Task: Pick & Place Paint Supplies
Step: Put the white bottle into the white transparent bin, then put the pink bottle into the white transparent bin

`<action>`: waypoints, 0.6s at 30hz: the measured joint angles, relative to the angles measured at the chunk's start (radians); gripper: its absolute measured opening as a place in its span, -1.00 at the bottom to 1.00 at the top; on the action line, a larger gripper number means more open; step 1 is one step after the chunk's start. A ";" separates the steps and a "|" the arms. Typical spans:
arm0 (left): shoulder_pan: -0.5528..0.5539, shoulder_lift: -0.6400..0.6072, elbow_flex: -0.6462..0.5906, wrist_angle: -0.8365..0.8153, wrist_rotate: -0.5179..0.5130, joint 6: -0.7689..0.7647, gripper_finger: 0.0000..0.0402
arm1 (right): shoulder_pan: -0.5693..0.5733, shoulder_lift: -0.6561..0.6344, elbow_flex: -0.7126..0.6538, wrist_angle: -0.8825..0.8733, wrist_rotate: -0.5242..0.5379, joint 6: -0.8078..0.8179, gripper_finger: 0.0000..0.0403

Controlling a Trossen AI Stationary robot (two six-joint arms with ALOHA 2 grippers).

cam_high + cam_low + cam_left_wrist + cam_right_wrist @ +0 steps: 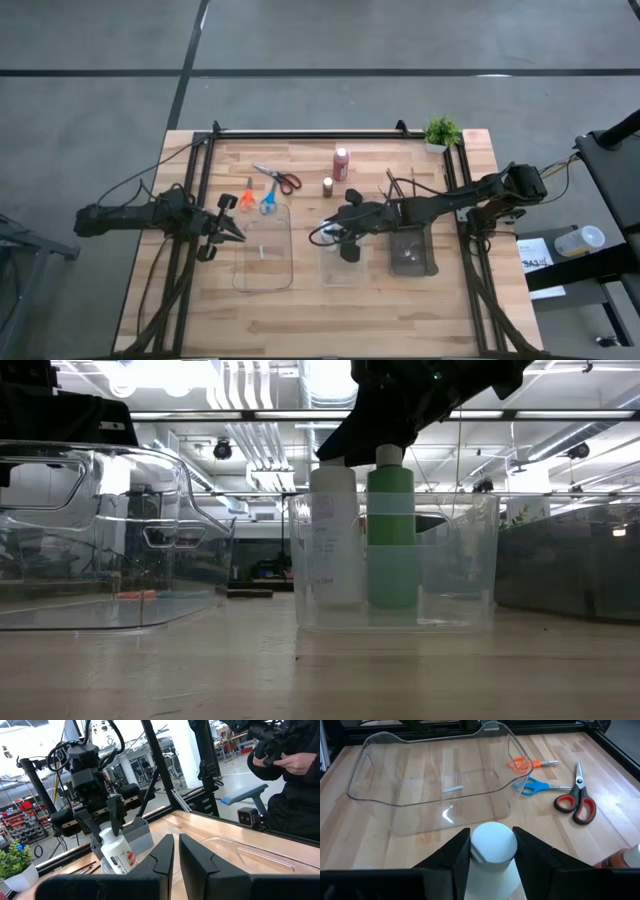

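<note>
A white paint bottle [333,550] and a green one [392,550] stand side by side in a small clear tray [455,560] at the table's middle. My right gripper [490,837] is over that tray, shut on the white bottle's cap. A red bottle [341,163], a brownish bottle [327,187], red scissors [577,802], blue scissors [540,786] and orange scissors [525,765] lie on the wood farther back. Thin brushes [395,185] lie by the right arm. My left gripper [175,842] waits at the table's left, shut and holding nothing. My right gripper pinches the white bottle's round cap [492,845] between its two fingers [462,852], one on each side. It comes slanting down from the table's right side. The bottle [119,854] stands about upright with its base on the small clear tray's floor, next to the green bottle.
A larger clear tray [263,250] lies between the two grippers. A dark grey tray [412,250] sits under the right arm. A small potted plant [441,132] stands at the far right corner. A person [290,770] sits beyond the table's edge.
</note>
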 joint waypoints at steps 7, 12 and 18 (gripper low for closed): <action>0.000 0.000 0.000 0.000 0.000 0.000 -0.82 | 0.000 0.003 -0.002 -0.009 -0.003 0.009 -0.09; 0.000 0.000 0.000 0.000 0.000 0.000 -0.82 | 0.000 0.002 0.004 -0.004 0.004 0.001 0.05; 0.000 0.000 0.000 0.000 0.000 0.000 -0.82 | 0.000 -0.021 0.068 -0.015 0.035 -0.082 0.08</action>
